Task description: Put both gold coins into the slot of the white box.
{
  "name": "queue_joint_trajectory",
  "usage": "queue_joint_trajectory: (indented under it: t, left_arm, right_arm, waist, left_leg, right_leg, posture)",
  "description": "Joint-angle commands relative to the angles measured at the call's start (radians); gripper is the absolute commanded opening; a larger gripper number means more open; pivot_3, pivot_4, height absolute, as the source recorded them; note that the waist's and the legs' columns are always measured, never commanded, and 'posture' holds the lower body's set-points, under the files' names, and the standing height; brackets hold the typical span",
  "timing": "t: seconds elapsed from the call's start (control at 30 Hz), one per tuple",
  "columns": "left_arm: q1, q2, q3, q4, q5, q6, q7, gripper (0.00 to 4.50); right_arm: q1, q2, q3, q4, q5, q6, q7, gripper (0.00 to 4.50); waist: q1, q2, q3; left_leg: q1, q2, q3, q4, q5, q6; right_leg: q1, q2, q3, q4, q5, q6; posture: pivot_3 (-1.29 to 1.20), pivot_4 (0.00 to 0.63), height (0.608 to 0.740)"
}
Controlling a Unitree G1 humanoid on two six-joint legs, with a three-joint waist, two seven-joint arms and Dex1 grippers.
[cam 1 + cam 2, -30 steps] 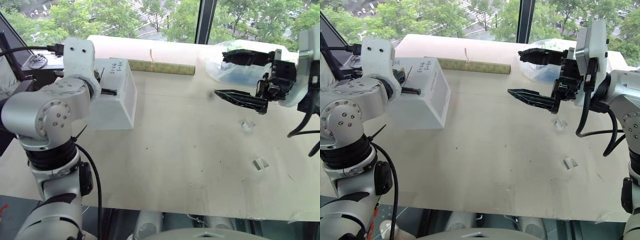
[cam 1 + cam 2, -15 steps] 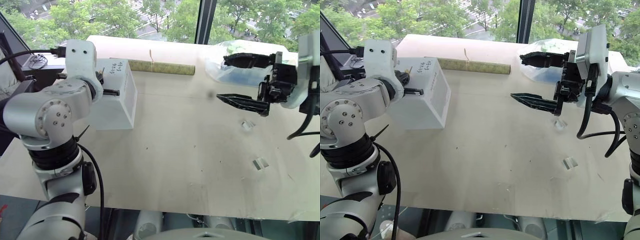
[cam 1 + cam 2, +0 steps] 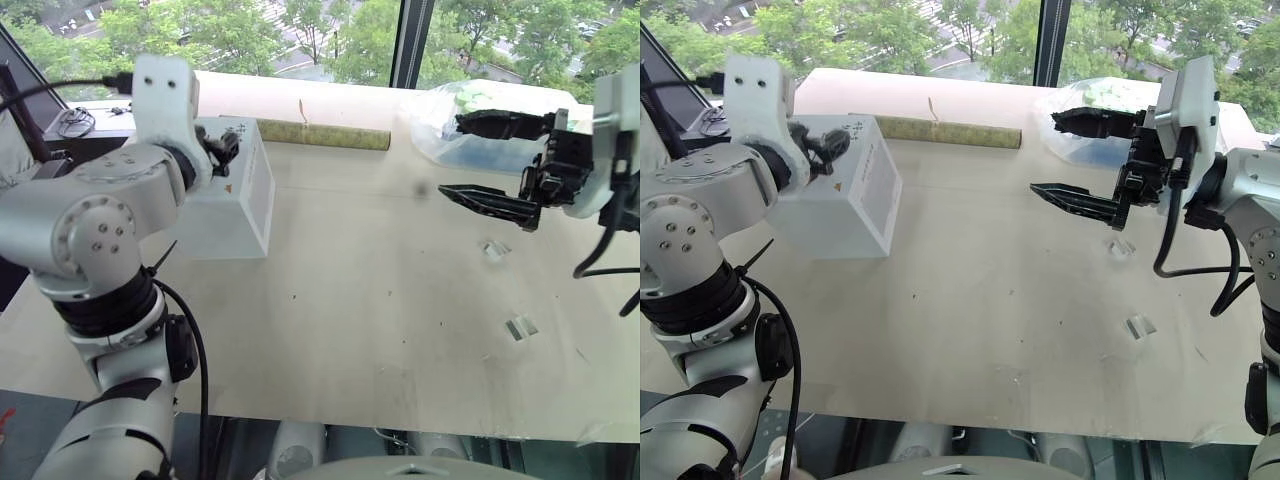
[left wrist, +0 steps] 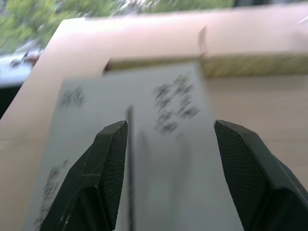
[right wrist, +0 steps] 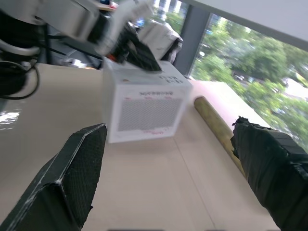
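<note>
The white box (image 3: 845, 195) sits at the desk's (image 3: 990, 300) far left; its slot (image 4: 130, 159) lies between the left gripper's (image 4: 171, 139) spread fingers. No coin visible; thin, slick discs would want an edge pinch. Right gripper (image 3: 1070, 155) gapes empty. 1 box, 2 plastic scraps (image 3: 1137, 325).

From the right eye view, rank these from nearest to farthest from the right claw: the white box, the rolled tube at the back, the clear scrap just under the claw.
1. The clear scrap, on the table just below the right claw.
2. The rolled tube, along the table's back edge, toward the middle.
3. The white box, far across on the left side, by the left claw.
</note>
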Motion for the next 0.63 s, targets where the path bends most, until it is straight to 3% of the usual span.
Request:
queue_joint_trajectory:
  t: [0.03,0.13,0.33,0.5,0.63]
  left_arm:
    - [0.086,-0.067,0.067,-0.119,-0.196,-0.157,-0.229,3.0]
    - [0.255,-0.067,0.01,-0.177,-0.229,-0.242,-0.343,3.0]
    - [0.684,0.045,-0.054,-0.188,-0.129,-0.53,-0.637,3.0]
    - [0.833,0.087,-0.067,-0.062,-0.039,-0.71,-0.765,3.0]
    - [0.862,0.097,-0.092,0.028,0.009,-0.801,-0.818,3.0]
  right_arm:
    - [0.069,0.01,-0.009,-0.032,-0.07,0.059,-0.142,4.5]
    - [0.224,0.009,-0.11,-0.106,-0.046,0.087,-0.176,4.5]
    - [0.721,0.008,-0.427,-0.269,-0.045,0.043,-0.047,4.5]
    - [0.978,0.035,-0.611,-0.227,-0.126,-0.07,0.08,4.5]
    - [1.117,0.06,-0.695,-0.146,-0.197,-0.18,0.171,4.5]
  waist:
    - [0.001,0.0,0.0]
    - [0.001,0.001,-0.001]
    - [0.002,0.002,-0.001]
    - [0.001,0.002,-0.002]
    - [0.001,0.003,-0.003]
  left_leg:
    - [0.0,0.0,0.0,0.0,0.0,0.0]
    - [0.0,-0.001,0.0,0.0,0.0,0.0]
    - [0.001,-0.001,0.0,0.0,-0.002,0.004]
    - [0.004,0.001,0.0,0.002,-0.003,0.004]
    - [0.012,0.002,0.002,0.001,-0.006,0.0]
  right_leg:
    - [0.0,-0.002,0.0,0.001,0.0,0.0]
    - [0.0,-0.003,0.0,0.001,0.0,0.0]
    - [0.001,0.001,0.0,0.0,0.0,0.0]
    - [0.002,0.002,0.0,0.0,-0.004,-0.003]
    - [0.007,-0.004,0.001,0.0,-0.004,-0.002]
  posture:
    - [0.0,0.15,0.74]
    - [0.0,0.15,0.74]
    - [0.0,0.15,0.74]
    - [0.0,0.15,0.74]
    - [0.0,0.15,0.74]
